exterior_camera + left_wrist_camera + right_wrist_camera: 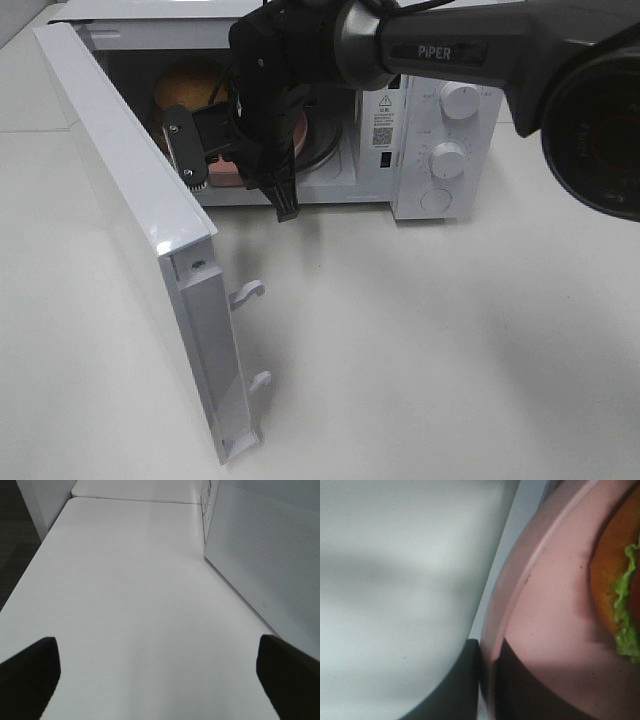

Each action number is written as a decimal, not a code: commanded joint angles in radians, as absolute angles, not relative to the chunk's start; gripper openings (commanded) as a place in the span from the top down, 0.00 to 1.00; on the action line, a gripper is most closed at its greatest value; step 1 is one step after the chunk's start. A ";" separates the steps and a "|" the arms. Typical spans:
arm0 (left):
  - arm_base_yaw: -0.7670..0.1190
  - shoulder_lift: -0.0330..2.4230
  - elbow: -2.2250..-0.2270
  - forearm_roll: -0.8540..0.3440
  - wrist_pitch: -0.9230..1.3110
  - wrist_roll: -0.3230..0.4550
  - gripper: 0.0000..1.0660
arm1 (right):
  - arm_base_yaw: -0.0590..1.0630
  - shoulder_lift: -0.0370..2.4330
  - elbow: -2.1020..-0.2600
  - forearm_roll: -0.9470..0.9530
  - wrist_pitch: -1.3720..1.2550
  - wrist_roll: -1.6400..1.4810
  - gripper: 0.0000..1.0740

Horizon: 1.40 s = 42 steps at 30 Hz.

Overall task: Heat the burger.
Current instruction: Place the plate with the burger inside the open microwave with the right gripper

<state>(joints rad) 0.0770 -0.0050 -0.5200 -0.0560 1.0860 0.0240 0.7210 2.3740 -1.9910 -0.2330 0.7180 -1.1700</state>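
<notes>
Exterior high view: a white microwave (480, 170) stands at the top of the frame on a white table (450, 350). Its door (130, 200) is swung wide open toward the lower left. Two round knobs (459, 100) sit on its panel, right of centre. The dark grey right arm (450, 45) reaches in from the upper right. Its black front end hangs before the oven mouth and covers the middle of it. Inside, at upper left, the burger (188, 85) shows as a golden-tan dome. Slivers of the pink dish (228, 172) show below and beside the black hardware.

Left wrist view: the left claw (160, 680) hovers over the bare table. Its two dark fingers (30, 675) stand far apart in the lower corners with nothing between them. The door's dotted panel fills the right side of the frame.

Right wrist view: a very close look at the pink dish, which fills the right half. The right claw (487, 680) is clamped on the dish's raised rim at bottom centre, one dark finger outside the rim and the other inside the dish. The burger lies on the dish at the right edge, an orange-brown bun with a frill of green lettuce (625, 610), apart from the fingers. A pale grey surface fills the left half; what it is cannot be told.
</notes>
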 commanded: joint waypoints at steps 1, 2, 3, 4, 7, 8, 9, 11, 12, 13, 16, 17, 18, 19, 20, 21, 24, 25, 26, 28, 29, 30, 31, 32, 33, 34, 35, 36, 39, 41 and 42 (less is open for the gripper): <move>0.072 -0.021 -0.516 -0.062 1.071 0.022 0.05 | 0.719 2.360 -2.012 -0.226 0.664 -1.159 0.98; 0.072 -0.021 -0.516 -0.062 1.071 0.022 0.05 | 0.719 2.360 -2.012 -0.226 0.664 -1.159 0.98; 0.072 -0.021 -0.516 -0.062 1.071 0.022 0.05 | 0.719 2.360 -2.012 -0.227 0.664 -1.159 0.98; 0.072 -0.021 -0.516 -0.062 1.071 0.022 0.05 | 0.716 2.360 -2.012 -0.227 0.664 -1.159 0.99; 0.072 -0.021 -0.516 -0.062 1.071 0.022 0.05 | 0.708 2.360 -2.012 -0.222 0.658 -1.159 0.99; 0.072 -0.021 -0.516 -0.062 1.071 0.022 0.05 | 0.708 2.360 -2.012 -0.222 0.658 -1.159 0.99; 0.072 -0.021 -0.516 -0.062 1.071 0.022 0.05 | 0.707 2.360 -2.012 -0.223 0.654 -1.159 0.99; 0.072 -0.021 -0.516 -0.062 1.071 0.022 0.05 | 0.699 2.360 -2.012 -0.222 0.649 -1.159 0.99; 0.072 -0.021 -0.516 -0.062 1.071 0.022 0.05 | 0.698 2.360 -2.012 -0.214 0.644 -1.159 0.99; 0.072 -0.021 -0.516 -0.062 1.071 0.022 0.05 | 0.698 2.360 -2.012 -0.214 0.644 -1.159 0.99; 0.072 -0.021 -0.516 -0.062 1.071 0.022 0.05 | 0.696 2.360 -2.012 -0.204 0.638 -1.159 0.99; 0.072 -0.021 -0.516 -0.062 1.071 0.022 0.05 | 0.696 2.360 -2.012 -0.204 0.638 -1.159 0.99; 0.072 -0.021 -0.516 -0.062 1.071 0.022 0.05 | 0.696 2.360 -2.012 -0.204 0.638 -1.159 0.99; 0.072 -0.021 -0.516 -0.062 1.071 0.022 0.05 | 0.689 2.360 -2.012 -0.204 0.639 -1.159 0.99; 0.072 -0.021 -0.516 -0.062 1.071 0.022 0.05 | 0.689 2.360 -2.012 -0.204 0.639 -1.159 0.99; 0.072 -0.021 -0.516 -0.062 1.071 0.022 0.05 | 0.687 2.360 -2.012 -0.206 0.638 -1.159 0.99; 0.072 -0.021 -0.516 -0.062 1.071 0.022 0.05 | 0.684 2.360 -2.012 -0.212 0.635 -1.159 0.99; 0.072 -0.021 -0.516 -0.062 1.071 0.022 0.05 | 0.683 2.360 -2.012 -0.212 0.635 -1.159 0.99; 0.072 -0.021 -0.516 -0.062 1.071 0.022 0.05 | 0.683 2.360 -2.012 -0.212 0.635 -1.159 0.99; 0.072 -0.021 -0.516 -0.062 1.071 0.022 0.05 | 0.675 2.362 -2.012 -0.212 0.631 -1.159 0.99; 0.072 -0.021 -0.516 -0.062 1.071 0.022 0.05 | 0.673 2.364 -2.012 -0.212 0.625 -1.159 0.99; 0.072 -0.021 -0.516 -0.062 1.071 0.022 0.05 | 0.673 2.368 -2.012 -0.213 0.623 -1.159 1.00; 0.072 -0.021 -0.516 -0.062 1.071 0.022 0.05 | 0.673 2.368 -2.012 -0.213 0.623 -1.159 1.00; 0.072 -0.021 -0.516 -0.062 1.071 0.022 0.05 | 0.665 2.372 -2.012 -0.216 0.618 -1.160 1.00; 0.072 -0.021 -0.516 -0.062 1.071 0.022 0.05 | 0.665 2.372 -2.012 -0.216 0.618 -1.160 1.00; 0.072 -0.021 -0.516 -0.062 1.071 0.022 0.05 | 0.662 2.379 -2.012 -0.214 0.617 -1.160 0.99; 0.072 -0.021 -0.516 -0.062 1.071 0.022 0.05 | 0.661 2.381 -2.012 -0.214 0.616 -1.160 0.99; 0.072 -0.021 -0.516 -0.062 1.071 0.022 0.05 | 0.661 2.381 -2.012 -0.214 0.616 -1.160 0.99; 0.072 -0.021 -0.516 -0.062 1.071 0.022 0.05 | 0.661 2.386 -2.012 -0.216 0.616 -1.164 0.99; 0.072 -0.021 -0.516 -0.062 1.071 0.022 0.05 | 0.661 2.395 -2.012 -0.209 0.610 -1.167 0.99; 0.072 -0.021 -0.516 -0.062 1.071 0.022 0.05 | 0.661 2.395 -2.012 -0.209 0.610 -1.167 0.99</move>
<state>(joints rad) 0.0770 -0.0050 -0.5200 -0.0560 1.0860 0.0240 0.6660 2.4020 -1.9950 -0.2110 0.6640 -1.1700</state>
